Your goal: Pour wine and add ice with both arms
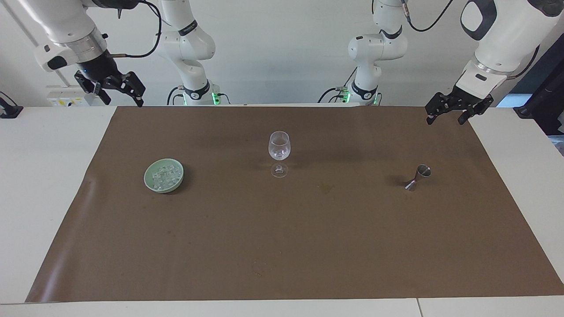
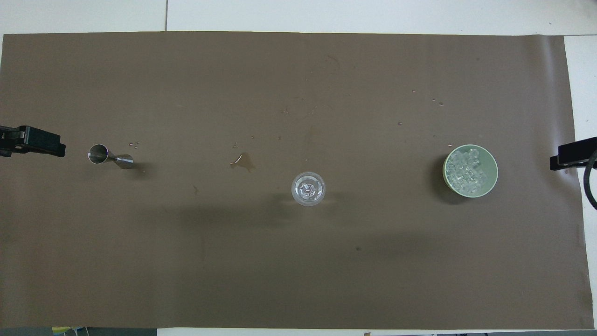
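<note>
A clear wine glass (image 1: 279, 152) stands upright mid-mat with a few chunks of ice (image 2: 308, 189) in its bowl. A pale green bowl (image 1: 164, 175) holding several ice chunks (image 2: 464, 170) sits toward the right arm's end. A steel jigger (image 1: 417, 177) stands toward the left arm's end. My right gripper (image 1: 123, 102) is open and empty, raised over the middle of the mat's end edge near its own base. My left gripper (image 1: 444, 121) is open and empty, raised over the middle of the mat's other end edge. Both also show at the overhead view's edges: left gripper (image 2: 42, 143), right gripper (image 2: 572, 155).
A brown mat (image 1: 282, 246) covers most of the white table (image 1: 44, 176). A small wet stain (image 2: 242, 161) and scattered droplets (image 2: 436, 101) lie on the mat between the jigger and the glass and near the bowl.
</note>
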Motion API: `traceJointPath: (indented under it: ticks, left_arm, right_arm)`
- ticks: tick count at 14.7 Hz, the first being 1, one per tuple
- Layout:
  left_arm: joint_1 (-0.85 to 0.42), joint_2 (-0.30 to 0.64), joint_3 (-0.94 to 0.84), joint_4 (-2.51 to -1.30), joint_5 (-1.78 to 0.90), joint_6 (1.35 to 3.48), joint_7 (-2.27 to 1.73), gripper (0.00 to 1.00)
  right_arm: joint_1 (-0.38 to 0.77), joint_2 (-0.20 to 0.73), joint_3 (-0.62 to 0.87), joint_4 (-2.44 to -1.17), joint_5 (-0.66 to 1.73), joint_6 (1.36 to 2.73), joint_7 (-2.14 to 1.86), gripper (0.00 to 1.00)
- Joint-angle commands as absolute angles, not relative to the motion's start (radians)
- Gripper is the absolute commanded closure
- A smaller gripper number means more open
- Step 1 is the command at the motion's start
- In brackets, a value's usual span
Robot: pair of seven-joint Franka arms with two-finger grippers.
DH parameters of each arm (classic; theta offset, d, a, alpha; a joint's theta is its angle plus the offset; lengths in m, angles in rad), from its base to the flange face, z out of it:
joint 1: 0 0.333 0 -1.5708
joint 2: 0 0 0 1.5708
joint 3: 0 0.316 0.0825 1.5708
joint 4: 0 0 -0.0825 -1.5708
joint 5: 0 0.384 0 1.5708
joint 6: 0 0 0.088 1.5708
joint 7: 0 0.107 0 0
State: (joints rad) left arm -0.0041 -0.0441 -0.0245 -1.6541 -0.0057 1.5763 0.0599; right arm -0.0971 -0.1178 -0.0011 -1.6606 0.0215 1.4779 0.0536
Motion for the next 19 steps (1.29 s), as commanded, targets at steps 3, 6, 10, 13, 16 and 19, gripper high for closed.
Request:
traceJointPath:
  ticks: [3,6,10,13,16,19]
  left_arm:
    - [0.006,-0.066,-0.029,-1.68,0.014,1.582,0.072,0.0]
    - [0.006,-0.067,-0.028,-1.678,0.014,1.572,0.071,0.0]
    - [0.005,-0.067,-0.029,-1.678,0.014,1.574,0.071,0.0]
    - [0.006,-0.066,-0.028,-1.678,0.014,1.574,0.071,0.0]
    - [0.005,-0.066,-0.029,-1.678,0.014,1.574,0.071,0.0]
    - [0.006,-0.067,-0.029,-1.678,0.014,1.572,0.072,0.0]
  right_arm:
    - [-0.101,-0.094,-0.017,-1.626,0.025,1.471,0.026,0.0]
    - [-0.098,-0.106,-0.017,-1.664,0.025,1.502,0.026,0.0]
    - [-0.097,-0.104,-0.017,-1.661,0.02,1.523,0.017,0.0]
    - [-0.095,-0.092,-0.017,-1.669,0.017,1.534,0.011,0.0]
    - [-0.072,-0.08,-0.017,-1.629,0.012,1.52,0.011,0.0]
    - [-0.069,-0.067,-0.018,-1.626,0.009,1.509,0.011,0.0]
